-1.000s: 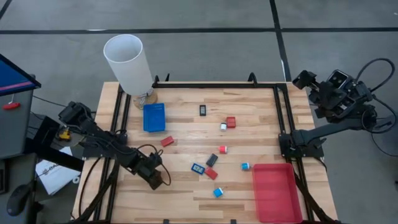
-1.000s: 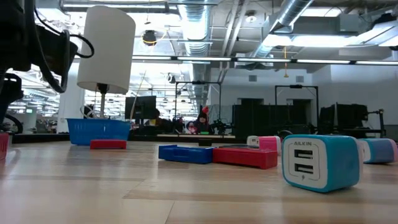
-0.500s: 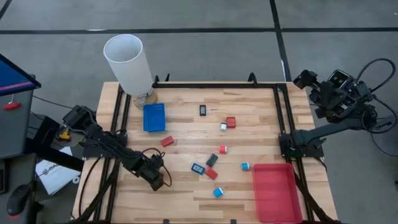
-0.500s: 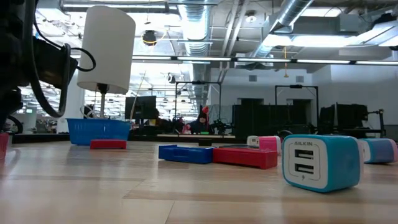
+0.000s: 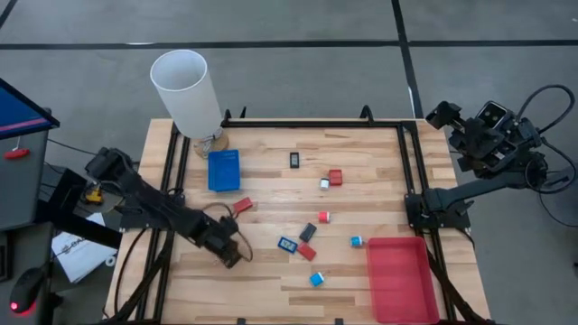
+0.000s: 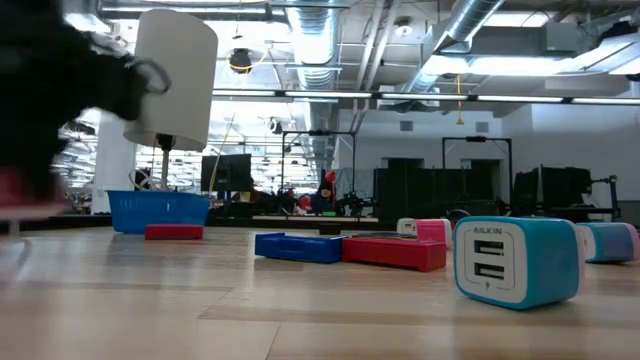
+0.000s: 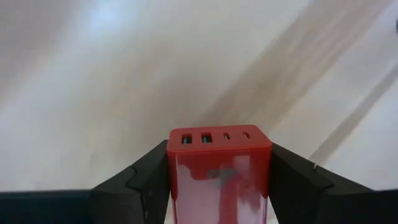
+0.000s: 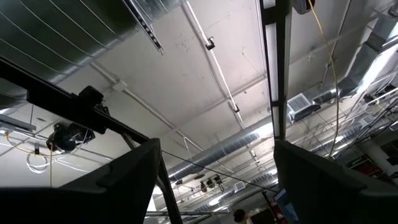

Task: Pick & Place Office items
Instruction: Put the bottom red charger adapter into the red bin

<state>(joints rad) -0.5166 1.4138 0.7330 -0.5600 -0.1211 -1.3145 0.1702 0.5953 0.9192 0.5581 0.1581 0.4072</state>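
My left gripper (image 5: 232, 255) is near the table's front left, shut on a small red charger block (image 7: 219, 155) whose port face points away from the wrist. Several other small pieces lie on the wood: red (image 5: 243, 205), black (image 5: 295, 160), light blue (image 5: 317, 279) and others around the middle. The light blue one shows close up in the low view (image 6: 517, 262). The blue bin (image 5: 223, 170) stands at the far left and the red tray (image 5: 400, 280) at the near right. My right gripper (image 8: 217, 180) is open and empty off the table's right side, pointing up at the ceiling. My left gripper pinches the red block by its two opposite side faces (image 7: 175, 171) between its two fingers, which lie along the block. The port end (image 7: 217, 135) sticks out past the fingertips. In the low view the block shows as a red blur (image 6: 20, 190) above the tabletop, lifted clear.
A white cylinder lamp (image 5: 185, 88) stands at the far left corner behind the blue bin. A black frame rail (image 5: 312, 124) runs around the table's edges. Bare wood lies between my left gripper and the pieces in the middle.
My left gripper has risen from the table with the red block, which has gone up clear of the wood. It moves fast enough to blur in the low view.
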